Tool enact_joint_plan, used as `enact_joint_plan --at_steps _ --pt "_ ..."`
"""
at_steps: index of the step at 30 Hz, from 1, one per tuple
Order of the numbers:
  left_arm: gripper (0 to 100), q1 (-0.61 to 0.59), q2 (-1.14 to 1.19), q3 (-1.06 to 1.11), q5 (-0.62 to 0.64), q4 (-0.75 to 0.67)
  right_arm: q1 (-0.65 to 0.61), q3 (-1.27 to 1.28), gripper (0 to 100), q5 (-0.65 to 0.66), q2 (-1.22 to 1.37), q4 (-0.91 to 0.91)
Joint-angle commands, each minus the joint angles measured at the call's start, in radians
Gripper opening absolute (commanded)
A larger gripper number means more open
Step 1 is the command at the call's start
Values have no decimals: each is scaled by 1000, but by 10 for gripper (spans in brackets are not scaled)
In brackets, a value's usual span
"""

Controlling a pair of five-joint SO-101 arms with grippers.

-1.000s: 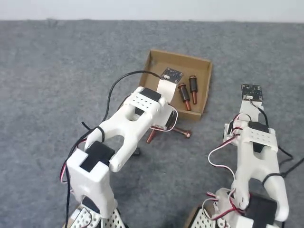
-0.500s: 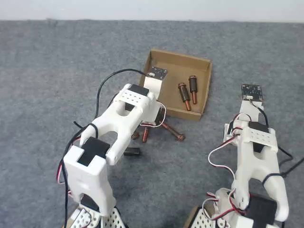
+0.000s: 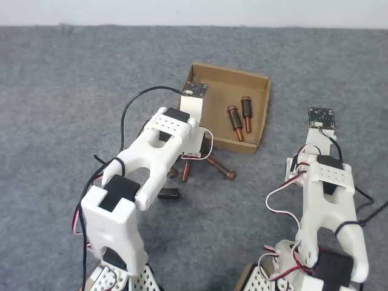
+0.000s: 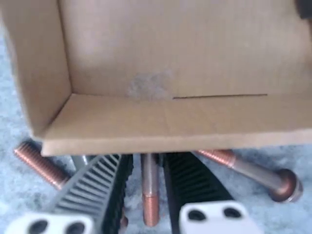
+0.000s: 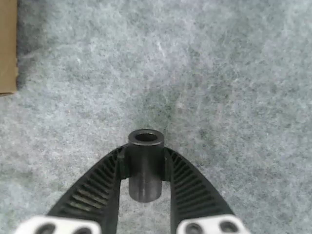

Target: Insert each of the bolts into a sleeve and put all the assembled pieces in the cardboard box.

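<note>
Left wrist view has the left tool (image 4: 147, 168) down at the bench (image 4: 9, 126), jaws a little apart on either side of a bolt (image 4: 150, 195) that lies flat and looks not yet pinched. A second bolt (image 4: 36, 163) and a third bolt (image 4: 253, 170) lie just beside it, and the cardboard box (image 4: 117, 126) stands close behind. The grip would best close mid-shank and lift straight up, clear of the neighbours and the wall. Well apart, the right tool (image 5: 145, 158) clamps a sleeve (image 5: 145, 168), bore open for the bolt.
</note>
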Motion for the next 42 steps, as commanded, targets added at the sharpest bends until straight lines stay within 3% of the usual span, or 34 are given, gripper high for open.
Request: enact_joint_plan --at_steps 1,4,21,29,38,42 --pt "73 -5 -8 -31 15 -18 -15 -11 6 21 -22 -22" --pt "6 -3 -6 -31 -28 -20 -15 -11 6 21 -22 -22" --pt "11 32 -100 54 -114 -26 -15 -8 6 21 -22 -41" --pt "11 61 -348 332 -132 -242 -13 -8 6 21 -22 -44" --pt "11 52 -598 547 -132 -321 -13 -6 6 21 -22 -44" --pt "11 -17 -655 599 -132 -356 -15 -5 6 21 -22 -38"
